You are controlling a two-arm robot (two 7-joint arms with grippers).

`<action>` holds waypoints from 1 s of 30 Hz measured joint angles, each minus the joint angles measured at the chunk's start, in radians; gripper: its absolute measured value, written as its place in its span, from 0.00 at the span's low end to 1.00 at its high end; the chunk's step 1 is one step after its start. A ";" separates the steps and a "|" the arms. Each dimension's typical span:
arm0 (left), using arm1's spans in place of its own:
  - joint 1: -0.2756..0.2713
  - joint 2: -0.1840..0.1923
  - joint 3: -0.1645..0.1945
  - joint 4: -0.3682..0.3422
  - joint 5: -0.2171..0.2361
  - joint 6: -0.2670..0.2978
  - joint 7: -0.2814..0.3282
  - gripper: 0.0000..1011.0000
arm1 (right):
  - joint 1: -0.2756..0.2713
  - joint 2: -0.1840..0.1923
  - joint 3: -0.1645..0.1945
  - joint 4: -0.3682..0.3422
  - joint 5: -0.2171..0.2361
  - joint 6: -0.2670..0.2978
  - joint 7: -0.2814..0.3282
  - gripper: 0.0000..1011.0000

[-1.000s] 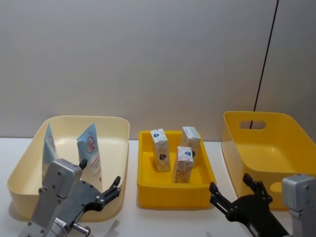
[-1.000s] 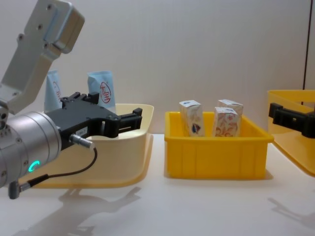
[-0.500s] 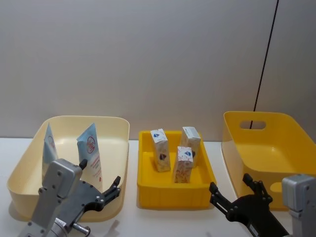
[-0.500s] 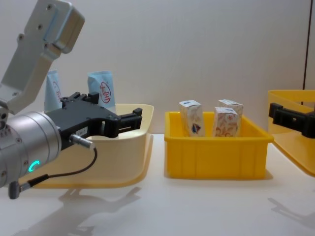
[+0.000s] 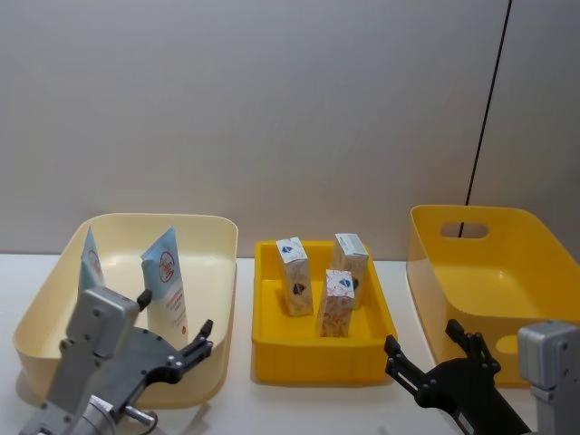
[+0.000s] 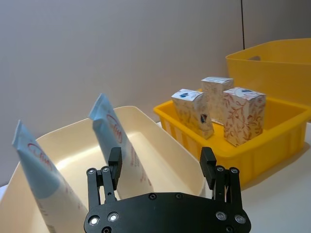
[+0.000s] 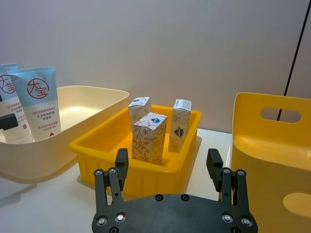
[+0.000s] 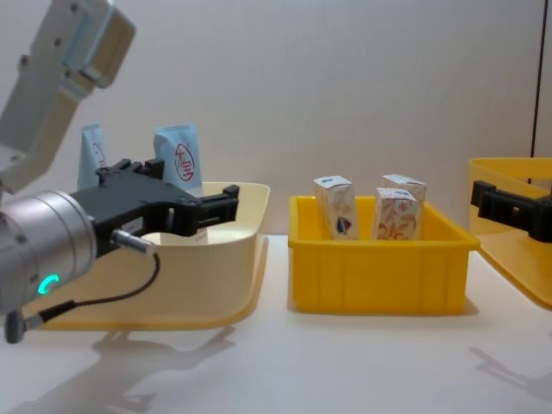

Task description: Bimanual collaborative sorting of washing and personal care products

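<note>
Two pale-blue tubes (image 5: pixel 165 275) are standing in the cream bin (image 5: pixel 154 218) on the robot's left side, both upright-ish and leaning a bit, one toward the bin's left wall and the other nearer its middle, well apart from each other. Middle of the table (image 5: pixel 299 408) has the small yellow tray (image 5: pixel 313 353) with three white-and-orange cartons (image 5: pixel 294 275) standing in it: two toward the back, and one in front that's just beside the back right one. Over on the right there's a bigger yellow bin (image 5: pixel 458 210) with a handle slot, nothing visible inside it. The left gripper (image 5: pixel 175 314) is sitting at the near rim of the cream bin, pointed in at the tube closer to the middle, jaws spread wide and not gripping anything; from the wrist cam that tube lines up between the fingers but farther in. The right gripper (image 5: pixel 420 335) is low at the front right, between the tray and the big yellow bin, jaws also spread wide with nothing between them.
</note>
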 joint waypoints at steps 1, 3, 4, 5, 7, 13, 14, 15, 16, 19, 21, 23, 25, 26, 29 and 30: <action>0.000 0.001 -0.008 0.001 -0.008 0.003 -0.004 0.99 | 0.000 0.000 0.000 0.000 0.000 0.000 0.000 0.99; -0.001 0.003 -0.016 0.004 -0.017 0.005 -0.008 0.99 | 0.000 0.000 0.000 0.000 0.000 0.000 0.000 0.99; -0.002 0.003 -0.020 0.005 -0.023 0.007 -0.011 0.99 | 0.000 0.000 0.000 0.000 0.000 0.000 0.000 0.99; -0.004 0.004 -0.030 0.009 -0.033 0.010 -0.015 0.99 | 0.000 0.000 0.000 0.000 0.000 0.000 0.000 0.99; -0.007 0.004 -0.039 0.012 -0.045 0.014 -0.019 0.99 | 0.000 0.000 0.000 0.000 0.000 0.000 0.000 0.99; -0.022 0.001 -0.078 0.037 -0.094 0.035 -0.045 0.99 | 0.000 0.000 0.000 0.000 0.000 0.000 0.000 0.99; -0.025 0.001 -0.082 0.040 -0.100 0.038 -0.049 0.99 | 0.000 0.000 0.000 0.000 0.000 0.000 0.000 0.99; -0.028 0.000 -0.086 0.044 -0.108 0.042 -0.053 0.99 | 0.000 0.000 0.000 0.000 0.000 0.000 0.000 0.99; -0.031 -0.001 -0.090 0.047 -0.113 0.046 -0.057 0.99 | 0.000 0.000 0.000 0.000 0.000 0.000 0.000 0.99; -0.044 -0.005 -0.099 0.063 -0.134 0.059 -0.074 0.99 | 0.000 0.000 0.000 0.000 0.000 0.000 0.000 0.99; -0.053 -0.008 -0.106 0.078 -0.148 0.066 -0.088 0.99 | 0.000 0.000 0.000 0.000 0.000 0.000 0.000 0.99; -0.060 -0.010 -0.109 0.086 -0.157 0.071 -0.099 0.99 | 0.000 0.000 0.000 0.000 0.000 0.000 0.000 0.99; -0.070 -0.015 -0.112 0.100 -0.169 0.075 -0.115 0.99 | 0.000 0.000 0.000 0.000 0.000 0.000 0.000 0.99; -0.078 -0.018 -0.114 0.110 -0.177 0.079 -0.125 0.99 | 0.000 0.000 0.000 0.000 0.000 0.000 0.000 0.99; -0.087 -0.023 -0.116 0.123 -0.184 0.082 -0.137 0.99 | 0.000 0.000 0.000 0.000 0.000 0.000 0.000 0.99; -0.094 -0.026 -0.117 0.131 -0.189 0.084 -0.145 0.99 | 0.000 0.000 0.000 0.000 0.000 0.000 0.000 0.99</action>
